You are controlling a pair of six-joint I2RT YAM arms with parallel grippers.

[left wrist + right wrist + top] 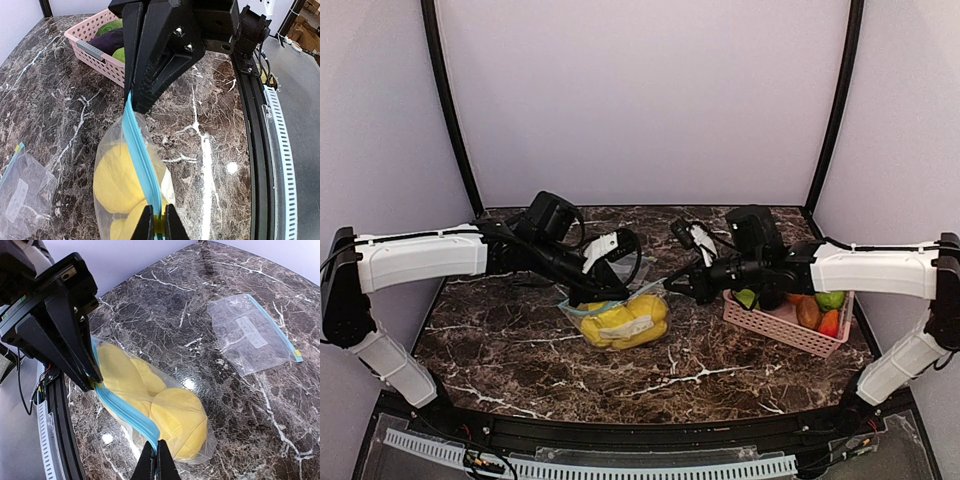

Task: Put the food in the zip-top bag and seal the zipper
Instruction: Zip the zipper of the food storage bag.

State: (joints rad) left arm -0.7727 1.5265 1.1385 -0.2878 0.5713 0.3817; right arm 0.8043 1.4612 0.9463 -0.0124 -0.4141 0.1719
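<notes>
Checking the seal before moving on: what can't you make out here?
- The zipper: its ends are covered by the left gripper and right gripper in both wrist views; too small in the top view.
- The basket contents: partly behind the right arm in the top view.
- How many pieces of yellow food: they overlap inside the bag.

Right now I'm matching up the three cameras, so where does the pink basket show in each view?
Top external: the pink basket sits right of centre, with green and orange-red pieces inside.
Left wrist: upper left, seen only in part.
Right wrist: not in it.
Shared landmark: the bag of yellow food with its blue zipper, visible in all three views.
</notes>
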